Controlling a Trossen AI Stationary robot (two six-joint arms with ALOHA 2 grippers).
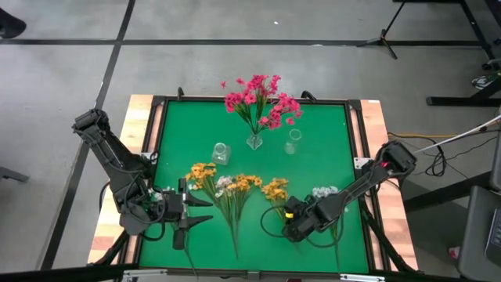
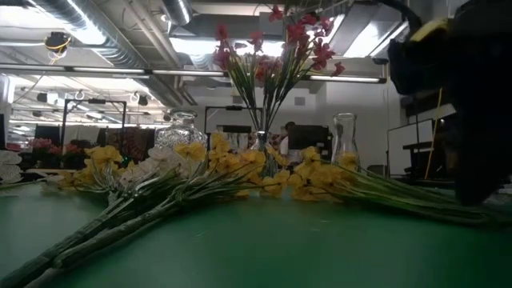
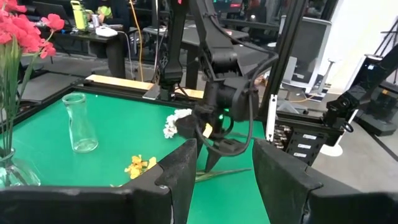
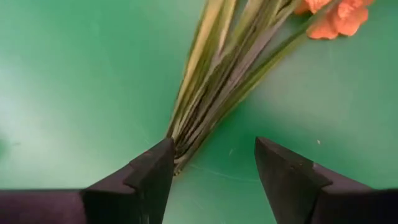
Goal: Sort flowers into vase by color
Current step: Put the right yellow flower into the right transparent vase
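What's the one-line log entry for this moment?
right gripper: open, low over yellow flowers' stems | left gripper: open, waiting at table's left | pink flowers: in middle vase

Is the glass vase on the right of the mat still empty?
Yes. In the high view the right glass vase stands with nothing in it, while the pink flowers fill the centre vase.

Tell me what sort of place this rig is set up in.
Most likely a robotics lab or workshop. The green-topped table sits on a bare grey concrete floor, exposed silver ducting runs under the ceiling, and black equipment stands crowd the room behind it.
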